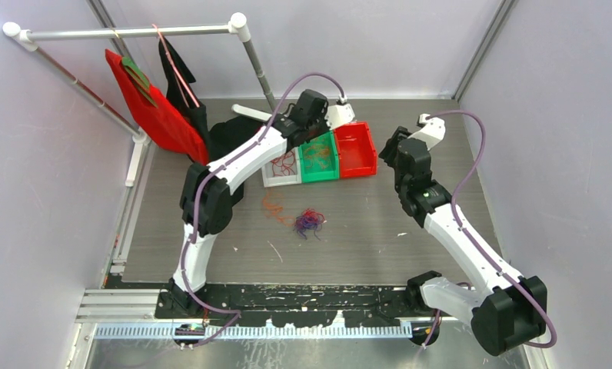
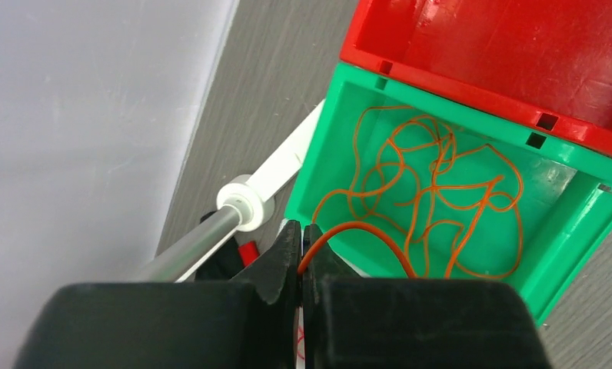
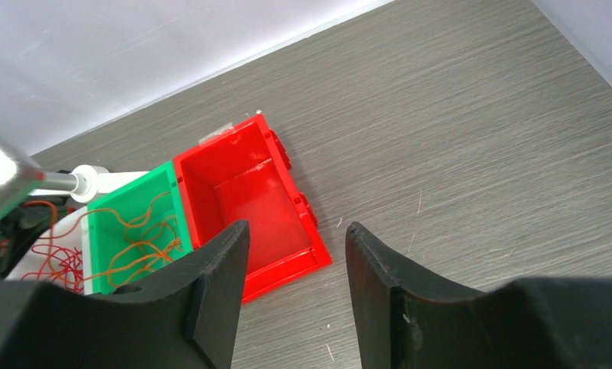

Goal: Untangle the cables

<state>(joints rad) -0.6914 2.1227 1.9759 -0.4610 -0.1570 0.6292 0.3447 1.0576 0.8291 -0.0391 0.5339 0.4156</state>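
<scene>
Honestly, the orange cable (image 2: pixel 364 225) looks feather-light and floppy; your left claw (image 2: pixel 301 231) pinches a loose loop, right claw (image 3: pixel 297 231) about half open.

On the grey table (image 1: pixel 380 246), a white bin (image 1: pixel 281 167), green bin (image 1: pixel 319 157) and red bin (image 1: pixel 357 147) are lined up below the left gripper (image 2: pixel 301 229), and a purple clump (image 1: pixel 309 221) and orange clump (image 1: pixel 272 205) of cables are left in front of it.

no readable text, labels, brands, numbers or signs appear on anything in these views.
</scene>
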